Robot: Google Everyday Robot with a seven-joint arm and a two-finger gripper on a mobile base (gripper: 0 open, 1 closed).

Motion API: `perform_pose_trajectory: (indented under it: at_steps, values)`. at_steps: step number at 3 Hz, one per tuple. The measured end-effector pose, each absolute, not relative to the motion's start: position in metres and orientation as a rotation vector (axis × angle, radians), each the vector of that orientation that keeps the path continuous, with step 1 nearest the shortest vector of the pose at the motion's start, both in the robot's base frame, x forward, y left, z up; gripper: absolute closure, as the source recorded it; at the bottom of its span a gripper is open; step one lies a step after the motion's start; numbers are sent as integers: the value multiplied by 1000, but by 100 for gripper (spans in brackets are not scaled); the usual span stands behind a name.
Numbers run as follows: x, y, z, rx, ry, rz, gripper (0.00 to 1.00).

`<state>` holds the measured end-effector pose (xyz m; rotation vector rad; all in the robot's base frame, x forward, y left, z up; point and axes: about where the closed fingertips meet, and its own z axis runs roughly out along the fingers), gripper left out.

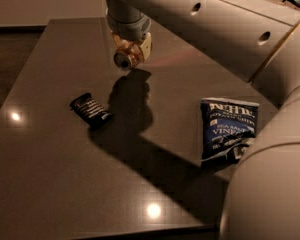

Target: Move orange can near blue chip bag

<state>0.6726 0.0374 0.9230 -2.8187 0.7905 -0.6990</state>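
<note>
The orange can (124,59) hangs in the air above the far middle of the dark table (50,174), lying sideways with its round end towards me. My gripper (131,48) is shut on it from above, at the end of the big white arm (215,19). The can's shadow falls on the table just below it. The blue chip bag (227,129) lies flat on the right side of the table, well to the right of the can and nearer to me. My arm's lower part hides its bottom right corner.
A small black ribbed snack packet (91,109) lies left of centre on the table, below and left of the can. The arm's white body (270,184) fills the right side of the view. The table's left edge borders a dark floor (10,49).
</note>
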Motion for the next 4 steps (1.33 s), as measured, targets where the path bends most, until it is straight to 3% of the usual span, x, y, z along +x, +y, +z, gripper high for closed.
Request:
perform_pose_trajectory:
  at_steps: [2, 4]
  values:
    - [669, 17, 920, -2832, 842, -654, 100]
    - [621, -14, 928, -2842, 851, -631, 100]
